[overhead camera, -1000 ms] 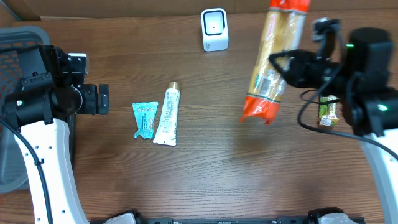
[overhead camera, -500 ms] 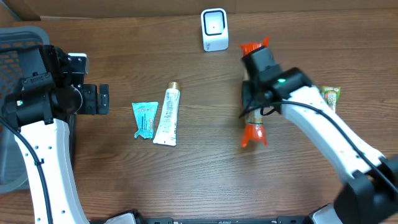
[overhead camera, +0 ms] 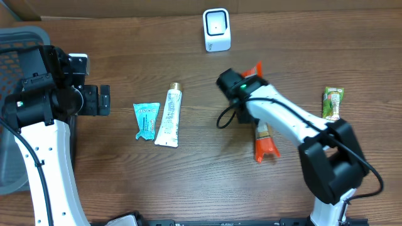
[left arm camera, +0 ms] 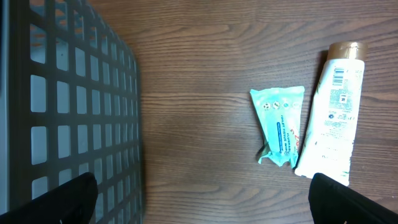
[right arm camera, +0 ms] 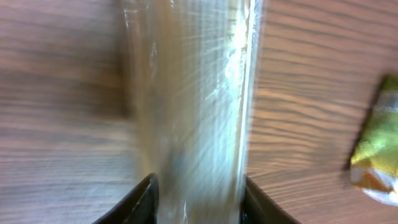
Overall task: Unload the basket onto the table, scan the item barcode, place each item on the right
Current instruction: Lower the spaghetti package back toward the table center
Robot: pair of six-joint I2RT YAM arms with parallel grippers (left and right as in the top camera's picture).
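**Noodle pack down mid-right on the desk, grip unclear**

- Left tool (left arm camera: pixel 204 186): fingers spread wide, holding nothing, parked at the far left well away from the work.
- Scanner (overhead camera: pixel 217 29): far edge of the desk (overhead camera: pixel 207 176), centre. It's left of and beyond the pack.
- Noodle pack (overhead camera: pixel 266 148): looks to be lying flat right of centre, partly under your right arm. The long axis runs far to near, with the near orange end tipped slightly right and the far orange end showing past the wrist. No barcode shows in any view.
- Right tool (right arm camera: pixel 198 186): fingers sit on either side of the pack's clear middle. The wrist view is blurred, so I can't tell whether it's pinching or has let go.
- Handling, my read: it's light, with slick, crinkly film over stiff, brittle sticks. Grip across the narrow width near mid-length. Skip the orange crimped ends, since they'll flop and slide. Squeeze gently, because it may snap or skate out.
- You'll likely need to roll it about the long axis to find the code.
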